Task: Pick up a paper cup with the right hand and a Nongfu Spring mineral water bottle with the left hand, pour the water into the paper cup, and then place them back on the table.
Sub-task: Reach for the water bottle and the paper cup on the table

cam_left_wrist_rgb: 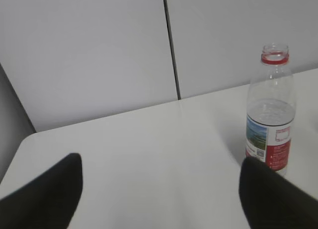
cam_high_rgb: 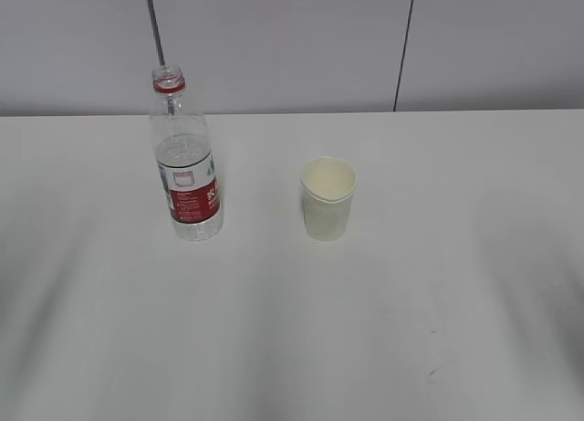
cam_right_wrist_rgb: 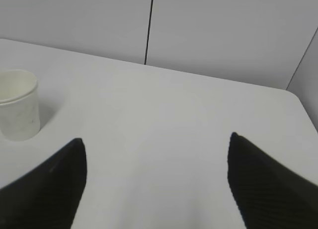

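Observation:
The Nongfu Spring mineral water bottle [cam_high_rgb: 187, 161] stands upright and capless on the white table [cam_high_rgb: 292, 330], left of centre. The white paper cup [cam_high_rgb: 328, 199] stands upright to its right, apart from it. Neither gripper shows in the exterior view. In the left wrist view the left gripper [cam_left_wrist_rgb: 161, 162] is open and empty over bare table, with the bottle [cam_left_wrist_rgb: 269, 112] ahead at the right, just behind its right finger. In the right wrist view the right gripper [cam_right_wrist_rgb: 156, 139] is open and empty, with the cup [cam_right_wrist_rgb: 18, 105] ahead at the far left, beyond its left finger.
A grey panelled wall [cam_high_rgb: 292, 37] with dark vertical seams runs along the table's far edge. The table's rounded far corners show in the left wrist view [cam_left_wrist_rgb: 30, 137] and in the right wrist view [cam_right_wrist_rgb: 293, 95].

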